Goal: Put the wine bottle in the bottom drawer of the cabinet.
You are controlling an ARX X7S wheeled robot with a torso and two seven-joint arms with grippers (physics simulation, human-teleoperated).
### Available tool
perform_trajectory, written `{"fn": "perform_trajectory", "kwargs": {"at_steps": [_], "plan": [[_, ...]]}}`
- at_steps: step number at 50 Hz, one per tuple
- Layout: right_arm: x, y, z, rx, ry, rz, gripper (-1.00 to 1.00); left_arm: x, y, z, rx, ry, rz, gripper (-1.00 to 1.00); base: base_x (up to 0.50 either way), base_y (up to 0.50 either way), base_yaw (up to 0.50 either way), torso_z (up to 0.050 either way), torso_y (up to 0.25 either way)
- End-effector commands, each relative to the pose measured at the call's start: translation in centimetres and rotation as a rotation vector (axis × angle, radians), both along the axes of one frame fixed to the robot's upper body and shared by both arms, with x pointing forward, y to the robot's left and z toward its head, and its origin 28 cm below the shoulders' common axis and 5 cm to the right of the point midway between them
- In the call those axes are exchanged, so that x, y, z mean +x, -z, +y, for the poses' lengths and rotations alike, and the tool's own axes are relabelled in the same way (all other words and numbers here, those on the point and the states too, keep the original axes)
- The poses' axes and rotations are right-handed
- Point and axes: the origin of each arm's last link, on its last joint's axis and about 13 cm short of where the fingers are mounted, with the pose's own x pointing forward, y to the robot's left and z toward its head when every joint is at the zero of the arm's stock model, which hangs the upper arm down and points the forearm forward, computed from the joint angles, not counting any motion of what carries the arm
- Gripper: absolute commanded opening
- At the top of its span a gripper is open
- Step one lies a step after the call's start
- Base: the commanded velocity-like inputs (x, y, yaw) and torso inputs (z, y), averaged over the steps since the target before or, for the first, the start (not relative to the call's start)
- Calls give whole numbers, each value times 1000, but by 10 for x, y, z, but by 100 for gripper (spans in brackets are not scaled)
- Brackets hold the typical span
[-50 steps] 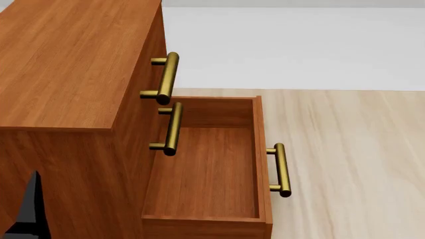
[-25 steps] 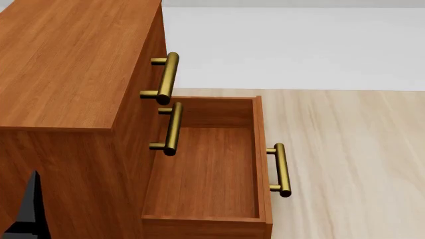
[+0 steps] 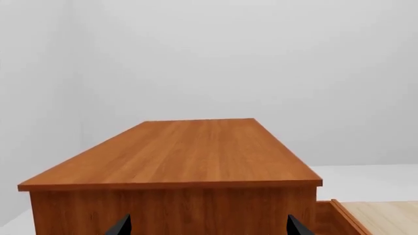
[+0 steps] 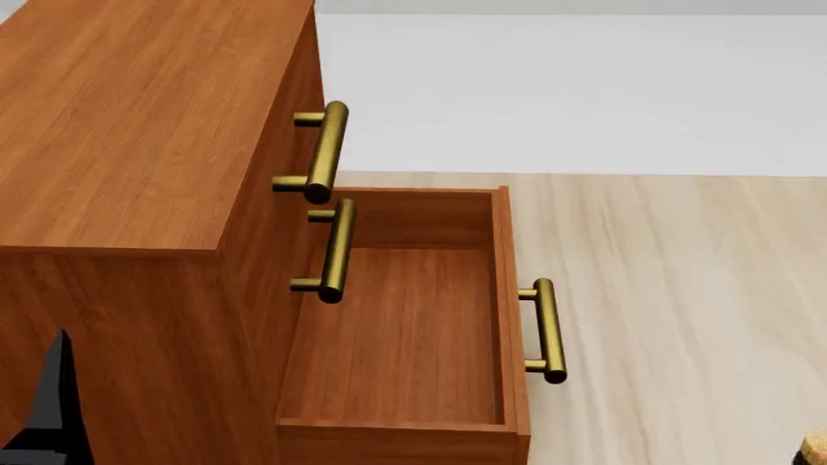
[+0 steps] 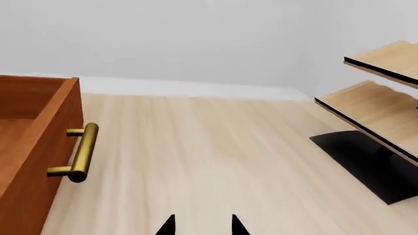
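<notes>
The cabinet (image 4: 130,126) fills the head view's left, and its flat top (image 3: 189,152) lies ahead in the left wrist view. The bottom drawer (image 4: 401,329) is pulled out and holds nothing; its brass handle (image 4: 548,329) faces right. Of the wine bottle, only the tan cork top (image 4: 814,448) shows, at the head view's bottom right corner. My right gripper (image 5: 202,227) has its tips a narrow gap apart over the floor, right of the drawer (image 5: 39,132). My left gripper (image 3: 207,227) is wide open in the air short of the cabinet.
The two upper drawers are closed, their brass handles (image 4: 323,150) sticking out above the open drawer. A pale wooden rack (image 5: 379,107) on a black base (image 5: 365,164) stands to the right. Light wooden floor (image 4: 672,291) lies beside the drawer.
The bottle's cork has come into the head view's bottom right corner. The black part of my left arm at the bottom left has risen slightly.
</notes>
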Motion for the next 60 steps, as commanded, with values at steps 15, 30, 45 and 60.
{"fn": "perform_trajectory", "kwargs": {"at_steps": [15, 30, 45, 60], "plan": [[16, -54, 5, -127, -99, -78, -100, 0, 4, -1, -2, 4, 10, 100, 0, 0, 0, 0, 0], [33, -100, 7, -207, -154, -105, -100, 2, 7, 1, 2, 0, 14, 100, 0, 0, 0, 0, 0], [52, -148, 13, -212, -244, -102, -100, 1, 7, -2, 0, 10, 17, 100, 0, 0, 0, 0, 1], [79, -193, 24, -193, -331, -96, -100, 0, 5, -3, 2, 28, -1, 100, 0, 0, 0, 0, 0]]}}
